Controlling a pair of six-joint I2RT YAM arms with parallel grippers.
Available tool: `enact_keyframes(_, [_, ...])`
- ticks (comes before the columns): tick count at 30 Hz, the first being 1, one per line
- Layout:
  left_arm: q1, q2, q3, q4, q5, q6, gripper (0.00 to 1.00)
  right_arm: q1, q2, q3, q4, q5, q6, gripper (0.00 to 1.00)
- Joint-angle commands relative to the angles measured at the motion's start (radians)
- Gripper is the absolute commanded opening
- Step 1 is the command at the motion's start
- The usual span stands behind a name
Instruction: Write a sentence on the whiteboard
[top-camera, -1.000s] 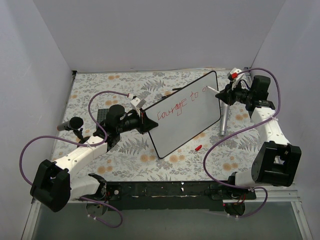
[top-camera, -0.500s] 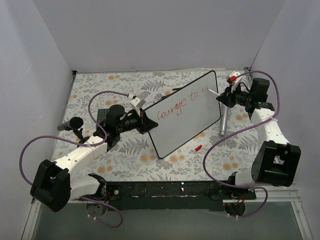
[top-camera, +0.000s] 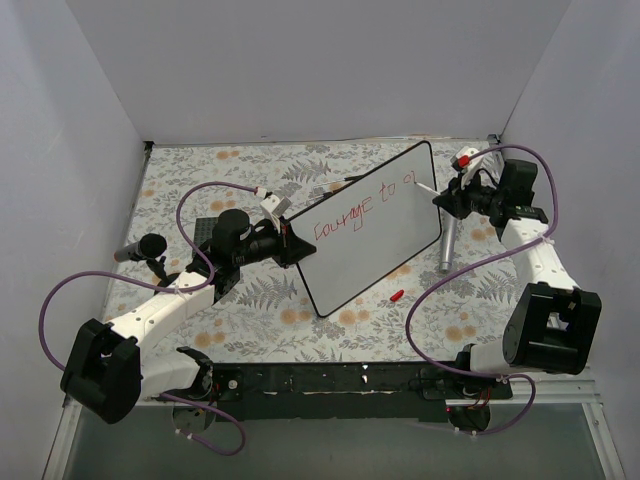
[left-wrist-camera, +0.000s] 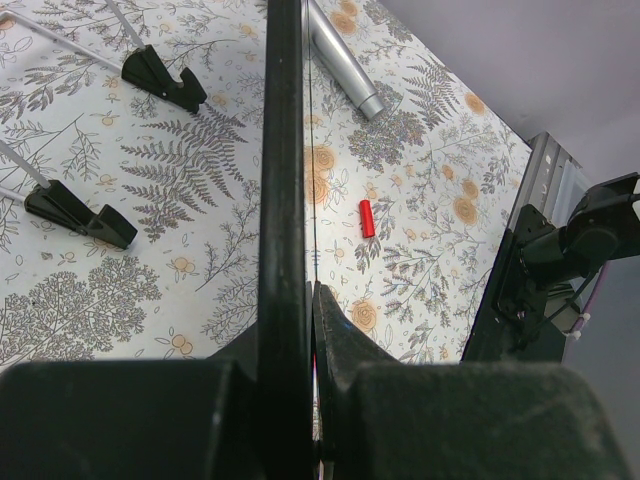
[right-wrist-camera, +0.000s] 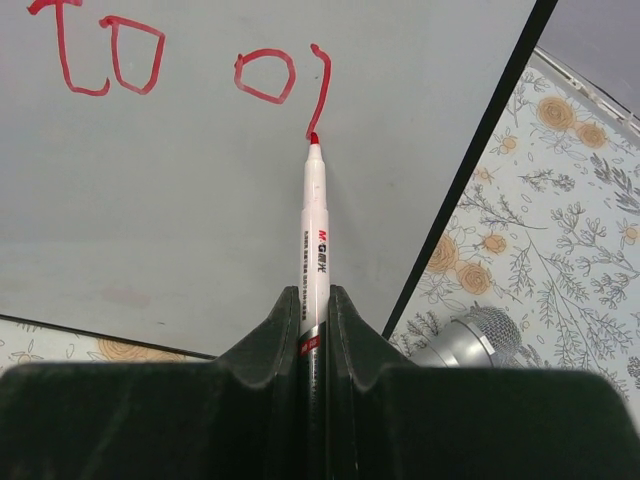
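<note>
Grip: the right gripper (right-wrist-camera: 312, 300) is clenching the marker (right-wrist-camera: 316, 230) by its barrel, with the red tip pointing away from the wrist.
Contact: the tip is pressing on the whiteboard (right-wrist-camera: 200, 220) at the foot of a fresh red stroke just right of the "o".
Change: a second ago the line was ending at that "o"; the new stroke is now standing beside it, and the marker is sitting slightly further along the board.
Meaning: the sentence (top-camera: 360, 210) is growing letter by letter, and the next word is probably only beginning.
Hold: the left gripper (left-wrist-camera: 300, 300) is staying pinched on the board's black rim, keeping it propped at a slant.
Place: the whiteboard is standing mid-table, between the two arms.
Writing: "courage to o" plus one stroke is showing in red.
Brand: "M&G" is reading on the barrel; the finer print is too small.
Nearby: a red cap (top-camera: 397, 296) is lying near the board's lower edge.
</note>
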Motion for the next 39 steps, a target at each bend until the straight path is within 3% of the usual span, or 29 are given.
enact_keyframes(1, [-0.007,0.007,0.012,-0.023,0.017,0.094,0.00,0.000,0.011,0.079,0.028,0.014,0.012,0.01])
enact_keyframes(10, [-0.009,0.008,0.011,-0.023,0.017,0.093,0.00,0.000,0.031,0.145,0.032,0.011,0.036,0.01])
enact_keyframes(39, [-0.007,-0.009,0.003,-0.025,0.014,0.091,0.00,-0.037,-0.104,0.030,-0.001,-0.065,0.006,0.01])
